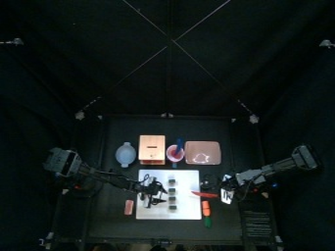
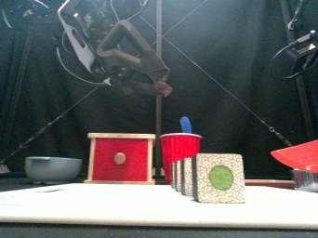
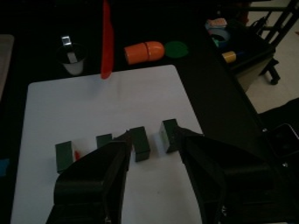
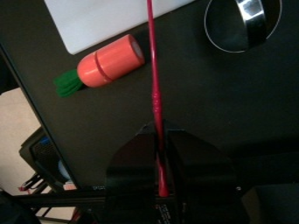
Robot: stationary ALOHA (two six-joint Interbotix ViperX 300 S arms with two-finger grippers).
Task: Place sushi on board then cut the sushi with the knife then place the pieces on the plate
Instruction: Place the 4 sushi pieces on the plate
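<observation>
Several dark green sushi pieces (image 1: 163,192) (image 3: 138,140) stand in a row on the white cutting board (image 1: 183,178) (image 3: 82,105), a little apart from each other. My left gripper (image 3: 158,166) (image 2: 159,87) hangs above them, open and holding nothing. My right gripper (image 4: 158,147) (image 1: 225,189) is just off the board's right edge, shut on the red toy knife (image 4: 152,70) (image 3: 107,39), whose blade lies toward the board. The flat pink tray (image 1: 202,152) (image 2: 298,153) sits behind the board at the right.
A toy carrot (image 1: 207,208) (image 4: 108,59) lies at the board's right front corner. Behind the board stand the wooden box (image 2: 121,158), the blue-grey bowl (image 2: 52,168) and the red cup (image 2: 180,149) holding a blue knife (image 2: 185,124). The round metal cutter (image 4: 246,17) rests right of the board.
</observation>
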